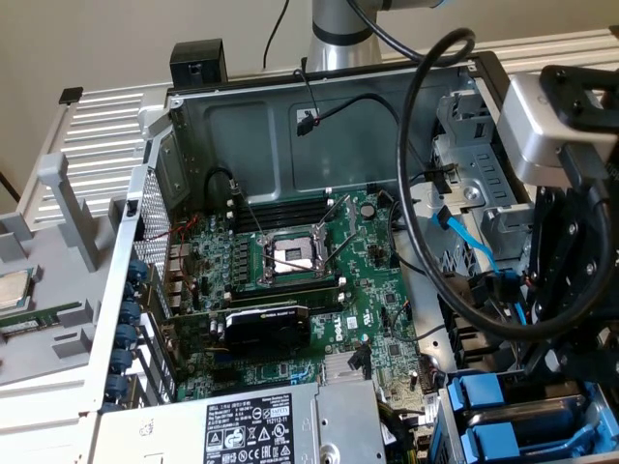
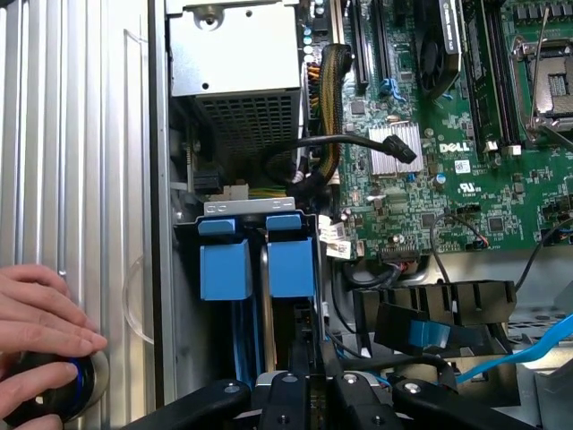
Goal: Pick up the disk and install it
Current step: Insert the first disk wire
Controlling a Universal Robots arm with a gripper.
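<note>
Wrist view has the gripper (image 2: 309,394) closed, its jaws drawn together above the computer case's (image 2: 161,224) drive bay, empty of any load; the disk (image 2: 291,260) sits slotted there beside a second blue carrier (image 2: 224,264), near the case's edge

Open desktop computer case (image 1: 193,126) with its side panel off

A green Dell motherboard (image 1: 382,290) lies inside, its empty processor socket (image 1: 290,256) central; a grey power-supply box with a black-and-white label (image 1: 261,425) sits nearest the camera, and a blue flat cable (image 1: 464,232) curves toward the exterior view's right.
</note>
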